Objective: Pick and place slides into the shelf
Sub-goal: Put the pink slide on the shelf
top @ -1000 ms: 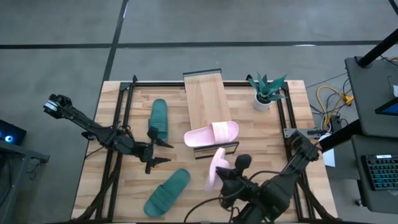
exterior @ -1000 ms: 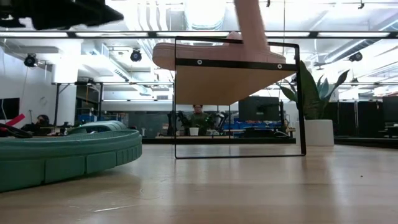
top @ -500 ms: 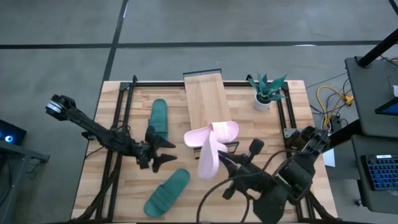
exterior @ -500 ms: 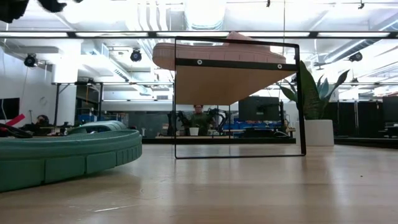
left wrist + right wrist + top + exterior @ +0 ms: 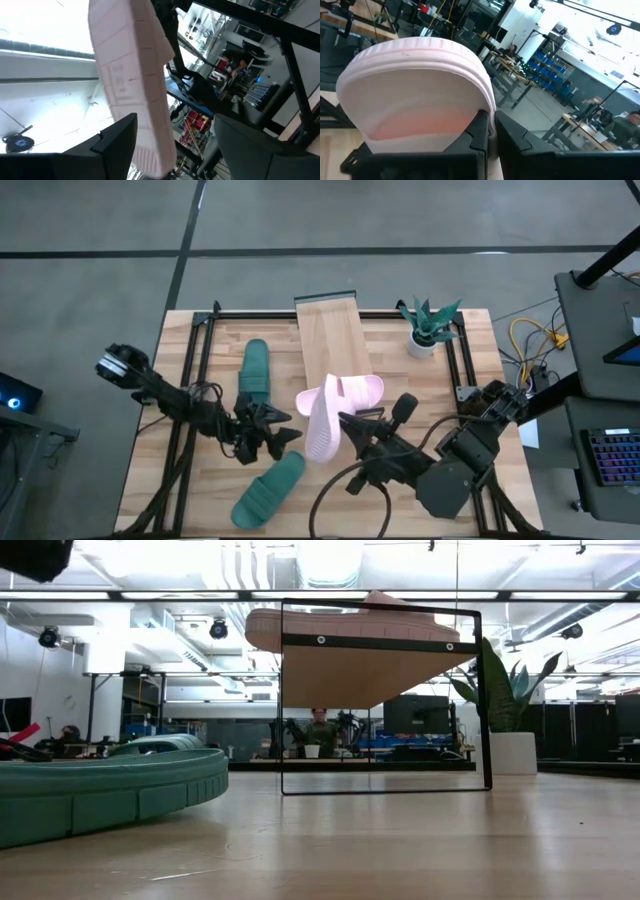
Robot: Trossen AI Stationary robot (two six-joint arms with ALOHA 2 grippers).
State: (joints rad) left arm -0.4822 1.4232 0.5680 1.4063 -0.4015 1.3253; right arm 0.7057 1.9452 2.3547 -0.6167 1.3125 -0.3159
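While right gripper [image 5: 342,422], jaws clenched on pink slide [image 5: 320,420], held it raised just beside shelf [image 5: 333,340] near end, arm stretched high above desk [image 5: 470,360]. Left gripper [image 5: 280,432], jaws released, reached toward shelf.

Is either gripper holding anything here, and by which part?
The right gripper holds a pale pink slide, raised beside the shelf, pinched by its strap. The left gripper is open and holds nothing.

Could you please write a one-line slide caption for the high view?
Right pincer carries a pink slide beside the shelf, where its mate already rests.
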